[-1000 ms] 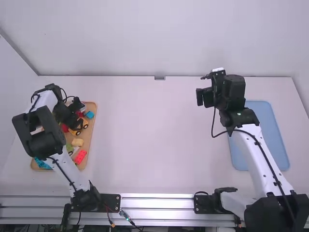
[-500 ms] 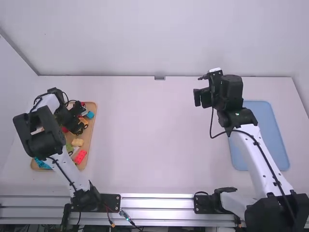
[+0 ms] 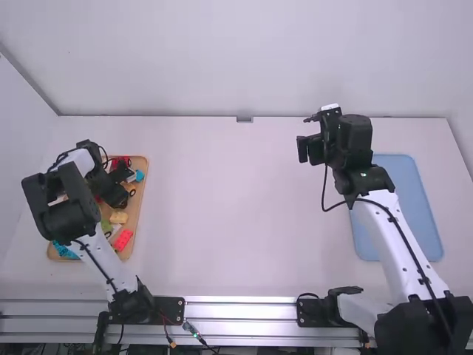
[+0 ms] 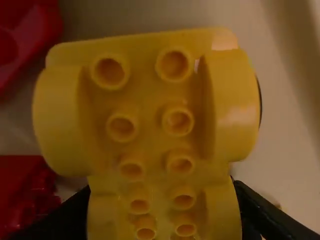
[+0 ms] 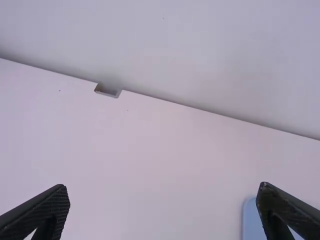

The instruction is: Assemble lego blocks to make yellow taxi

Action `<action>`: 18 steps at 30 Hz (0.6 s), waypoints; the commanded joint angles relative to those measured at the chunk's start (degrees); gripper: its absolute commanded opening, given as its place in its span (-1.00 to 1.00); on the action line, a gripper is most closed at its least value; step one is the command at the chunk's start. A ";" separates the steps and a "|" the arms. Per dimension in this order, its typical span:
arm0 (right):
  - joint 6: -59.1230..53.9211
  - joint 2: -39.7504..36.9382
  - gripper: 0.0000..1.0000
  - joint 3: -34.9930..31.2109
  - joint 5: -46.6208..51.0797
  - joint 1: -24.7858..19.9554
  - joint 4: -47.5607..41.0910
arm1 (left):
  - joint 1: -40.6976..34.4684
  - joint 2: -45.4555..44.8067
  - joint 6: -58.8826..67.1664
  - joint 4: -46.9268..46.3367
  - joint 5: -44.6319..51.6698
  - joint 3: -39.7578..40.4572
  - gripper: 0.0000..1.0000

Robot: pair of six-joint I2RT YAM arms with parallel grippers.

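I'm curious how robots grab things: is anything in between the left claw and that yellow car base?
Nothing visible is: the yellow car base is directly at the left gripper, and the red blocks lie beside it.

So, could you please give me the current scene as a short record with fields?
Work surface: white table
Wooden tray: at the left, holding assorted blocks
Block colours seen: yellow, red, blue, green
Yellow wheeled base: studs facing the left wrist camera
Left end effector: over the tray, at the yellow wheeled base; grip unclear
Right end effector: open, above the table
Blue mat or tray: at the right
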 commanded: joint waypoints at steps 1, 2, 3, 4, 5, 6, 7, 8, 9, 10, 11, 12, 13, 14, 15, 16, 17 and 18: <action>0.31 0.33 0.98 2.05 -0.07 -0.04 0.07 | 0.31 -0.20 0.00 -0.26 -0.17 -0.26 0.27; 0.31 0.33 0.98 2.05 -0.07 -0.02 0.04 | 0.28 -0.20 -0.04 -0.28 -0.17 -0.26 0.26; 0.31 0.33 0.98 2.05 -0.04 -0.04 0.04 | 0.22 -0.20 -0.96 -0.20 -0.26 -0.26 0.23; 0.31 0.33 0.98 2.05 -0.07 -0.04 0.04 | 0.24 -0.20 -1.33 -0.07 -0.28 -0.28 0.23; 0.31 0.33 0.98 2.05 -0.07 -0.04 0.07 | 0.31 -0.20 -1.27 0.02 -0.24 -0.24 0.21; 0.31 0.33 0.98 2.05 -0.07 -0.04 0.04 | 0.20 -0.20 -1.31 0.26 -0.26 -0.22 0.18; 0.31 0.33 0.98 2.05 -0.07 -0.04 0.04 | 0.20 -0.20 -1.57 0.46 -0.33 -0.11 0.15; 0.31 0.33 0.98 2.05 -0.07 -0.02 0.04 | 0.20 -0.20 -2.14 0.59 -0.44 0.13 0.13; 0.31 0.33 0.98 2.05 -0.04 -0.02 0.04 | 0.20 -0.20 -2.86 0.63 -0.44 0.46 0.10; 0.31 0.33 0.98 2.05 -0.07 -0.04 0.04 | 0.20 -0.22 -4.35 -0.02 -0.24 1.68 0.06; 0.31 0.33 0.98 2.05 -0.07 -0.04 0.02 | 0.15 -0.26 -5.27 -1.33 0.02 3.08 0.01; 0.31 0.33 0.98 2.05 -0.07 -0.04 0.02 | 0.15 -0.26 -5.68 -1.88 0.02 3.58 0.01; 0.31 0.33 0.98 2.05 -0.07 -0.04 -0.15 | 0.02 -0.37 -7.45 -3.74 0.04 5.53 0.01; 0.31 0.33 0.98 2.05 -0.02 -0.04 -0.22 | -0.26 -0.37 -8.28 -4.68 -0.02 6.54 0.01; 0.31 0.33 0.98 2.05 -0.04 -0.02 -0.44 | -0.70 -0.39 -10.45 -6.40 0.00 8.79 -0.02; 0.31 0.33 0.98 2.05 -0.07 0.00 -0.48 | -0.92 -0.42 -10.93 -6.88 0.04 9.46 -0.06; 0.31 0.33 0.98 2.05 -0.04 0.04 -0.59 | -1.20 -0.50 -11.78 -7.39 0.02 10.25 -0.10; 0.31 0.33 0.98 2.05 -0.07 -0.04 -0.63 | -1.95 -0.96 -13.03 -8.07 0.07 11.41 -0.21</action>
